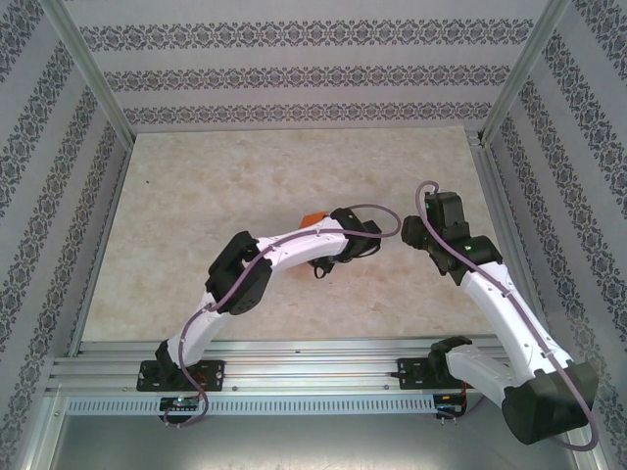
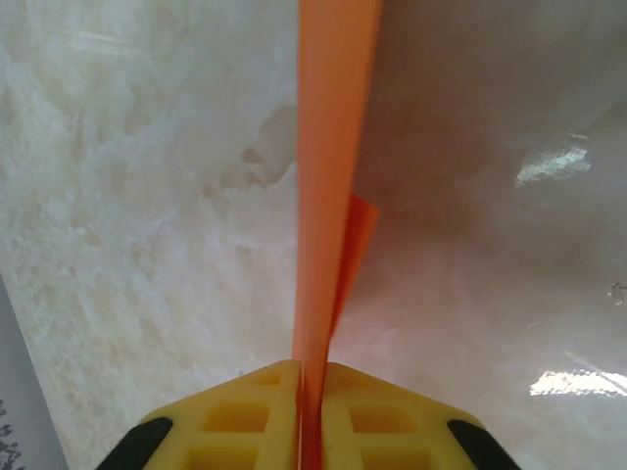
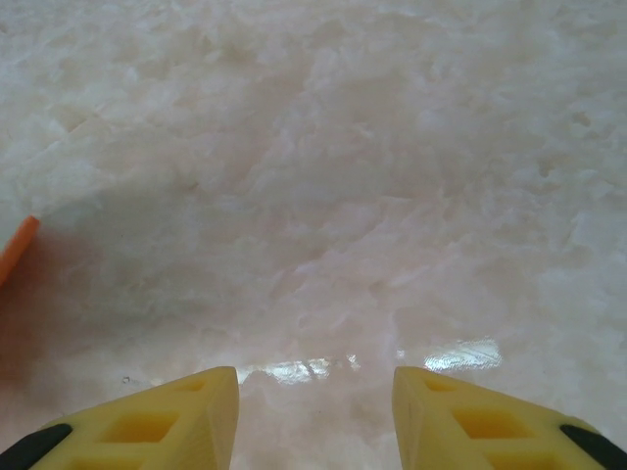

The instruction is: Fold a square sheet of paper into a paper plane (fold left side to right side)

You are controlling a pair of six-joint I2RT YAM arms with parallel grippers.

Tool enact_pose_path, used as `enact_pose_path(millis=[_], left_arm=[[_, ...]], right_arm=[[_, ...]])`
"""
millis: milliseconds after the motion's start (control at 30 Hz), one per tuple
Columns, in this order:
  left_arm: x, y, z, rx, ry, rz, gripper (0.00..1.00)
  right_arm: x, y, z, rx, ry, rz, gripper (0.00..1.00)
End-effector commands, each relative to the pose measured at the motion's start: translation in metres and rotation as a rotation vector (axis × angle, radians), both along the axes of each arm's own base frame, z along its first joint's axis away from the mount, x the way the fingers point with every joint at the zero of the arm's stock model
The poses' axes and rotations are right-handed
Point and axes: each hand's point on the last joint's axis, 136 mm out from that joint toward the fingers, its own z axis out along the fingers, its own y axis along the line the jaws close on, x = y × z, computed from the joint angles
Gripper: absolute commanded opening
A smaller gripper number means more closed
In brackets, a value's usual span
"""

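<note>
Mid-fold: folded orange paper (image 2: 331,147) is pinched in the left claw (image 2: 312,377). Right claw (image 3: 315,387) is held half-open, empty, above the bench (image 3: 392,176). Next, likely: paper laid flat, crease pressed.

The surface (image 1: 196,215) is pale cream with a marbled pattern, glossy with light glare, edged by aluminium rails (image 1: 313,364).

The paper (image 2: 331,147) is plain bright orange. The fingers (image 3: 186,411) are yellow, the table (image 1: 245,176) marbled cream, the walls (image 1: 294,73) white with grey floral bands.
</note>
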Motion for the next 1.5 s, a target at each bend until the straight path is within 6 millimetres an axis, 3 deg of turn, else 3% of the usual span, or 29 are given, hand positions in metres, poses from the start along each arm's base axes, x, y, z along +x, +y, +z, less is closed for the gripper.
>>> enact_pose_path(millis=[0,100,200,300,367,500,667,833,967,1233,1467], left_arm=[[-0.009,-0.011,-0.003,-0.01,0.071,-0.022,0.2],[-0.011,-0.034,-0.013,-0.128,0.124,-0.044,0.34],[-0.01,-0.054,-0.009,-0.282,0.149,-0.064,0.43],[-0.009,-0.064,0.011,-0.47,0.152,-0.078,0.49],[-0.007,-0.066,0.031,-0.641,0.142,-0.08,0.52],[-0.001,-0.04,0.063,-0.881,0.069,-0.039,0.58],[0.005,0.022,0.086,-1.144,-0.06,0.073,0.69],[0.003,0.074,0.089,-1.299,-0.185,0.183,0.79],[-0.002,0.1,0.079,-1.334,-0.223,0.238,0.8],[-0.003,0.096,0.059,-1.388,-0.155,0.224,0.84],[0.006,0.087,0.048,-1.393,-0.097,0.221,0.84]], right_arm=[[-0.009,-0.011,-0.005,-0.025,0.025,-0.033,0.46],[-0.014,-0.017,-0.006,-0.029,0.038,-0.059,0.48],[-0.017,-0.019,-0.002,0.003,0.026,-0.076,0.49],[-0.018,-0.009,0.002,0.069,0.016,-0.042,0.49],[-0.016,0.009,-0.002,0.156,0.029,0.01,0.49],[-0.007,0.061,-0.017,0.362,0.069,0.118,0.47],[0.009,0.134,-0.041,0.455,0.147,0.222,0.48],[0.029,0.182,-0.069,0.573,0.207,0.212,0.48],[0.042,0.205,-0.086,0.624,0.238,0.187,0.45],[0.059,0.237,-0.109,0.585,0.271,0.223,0.34],[0.069,0.232,-0.14,0.476,0.321,0.205,0.34]])
